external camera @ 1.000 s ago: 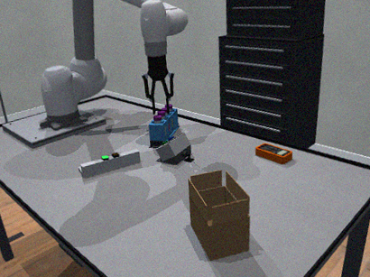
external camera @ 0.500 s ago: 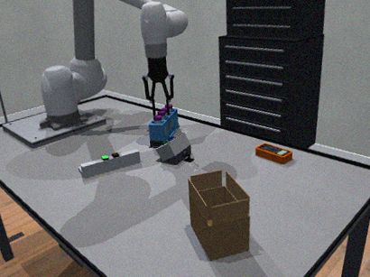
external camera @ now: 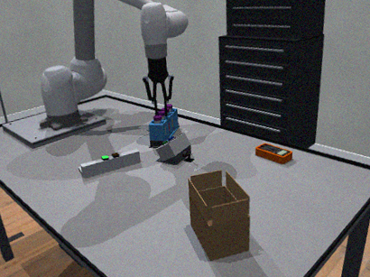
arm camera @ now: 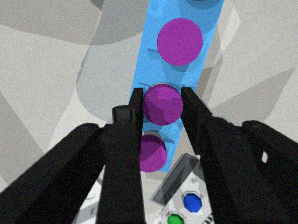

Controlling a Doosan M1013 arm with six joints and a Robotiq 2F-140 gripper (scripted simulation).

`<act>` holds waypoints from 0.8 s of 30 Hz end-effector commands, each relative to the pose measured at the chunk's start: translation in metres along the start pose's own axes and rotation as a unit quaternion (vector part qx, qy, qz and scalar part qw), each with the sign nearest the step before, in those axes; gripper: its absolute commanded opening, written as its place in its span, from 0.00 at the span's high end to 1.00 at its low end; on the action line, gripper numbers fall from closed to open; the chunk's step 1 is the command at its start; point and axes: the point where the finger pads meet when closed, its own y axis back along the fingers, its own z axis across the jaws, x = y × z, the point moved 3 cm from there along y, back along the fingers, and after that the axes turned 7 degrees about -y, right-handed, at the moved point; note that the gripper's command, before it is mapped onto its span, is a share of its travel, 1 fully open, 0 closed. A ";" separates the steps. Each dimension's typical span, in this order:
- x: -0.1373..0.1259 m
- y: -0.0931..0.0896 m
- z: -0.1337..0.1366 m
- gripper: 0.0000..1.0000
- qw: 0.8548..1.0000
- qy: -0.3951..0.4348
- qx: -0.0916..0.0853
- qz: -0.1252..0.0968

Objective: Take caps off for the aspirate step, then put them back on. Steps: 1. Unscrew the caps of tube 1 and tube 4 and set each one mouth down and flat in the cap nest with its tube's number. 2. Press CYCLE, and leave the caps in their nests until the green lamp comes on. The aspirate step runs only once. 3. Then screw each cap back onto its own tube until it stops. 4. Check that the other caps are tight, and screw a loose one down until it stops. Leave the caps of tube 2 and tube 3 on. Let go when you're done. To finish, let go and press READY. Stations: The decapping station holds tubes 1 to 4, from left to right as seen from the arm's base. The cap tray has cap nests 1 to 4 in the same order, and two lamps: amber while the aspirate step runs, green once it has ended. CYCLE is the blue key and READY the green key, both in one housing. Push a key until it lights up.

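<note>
The blue decapping station (external camera: 164,126) stands mid-table with purple caps on its tubes. In the wrist view the station (arm camera: 175,75) runs up the frame with three purple caps in sight. My gripper (arm camera: 161,101) is straight above it, and its fingers press on both sides of the middle purple cap (arm camera: 162,104), second from the key-housing end. Another cap (arm camera: 152,152) lies nearer and one (arm camera: 179,41) farther. The row's far end is cut off by the frame edge. In the exterior view the gripper (external camera: 161,104) reaches down onto the caps.
The grey key housing (external camera: 173,148) sits just in front of the station, with its blue key (arm camera: 192,201) and green key (arm camera: 175,219). The long grey cap tray (external camera: 110,162) shows a green lamp (external camera: 104,157). A cardboard box (external camera: 219,212), an orange meter (external camera: 274,153) and a black cabinet (external camera: 274,54) stand farther off.
</note>
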 end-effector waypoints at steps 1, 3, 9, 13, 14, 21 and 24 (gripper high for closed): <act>0.000 0.001 0.000 0.70 1.000 0.000 -0.001 0.000; 0.000 0.001 0.000 0.70 1.000 0.000 -0.001 0.000; 0.000 0.001 0.000 0.70 1.000 -0.020 -0.001 0.000; 0.000 0.001 0.000 0.70 0.998 -0.060 -0.001 0.000; 0.000 0.001 0.000 0.70 0.998 -0.070 -0.001 0.000; 0.000 0.000 0.000 0.70 0.993 -0.120 -0.001 0.000; 0.000 0.000 0.000 0.70 0.989 -0.149 -0.001 0.000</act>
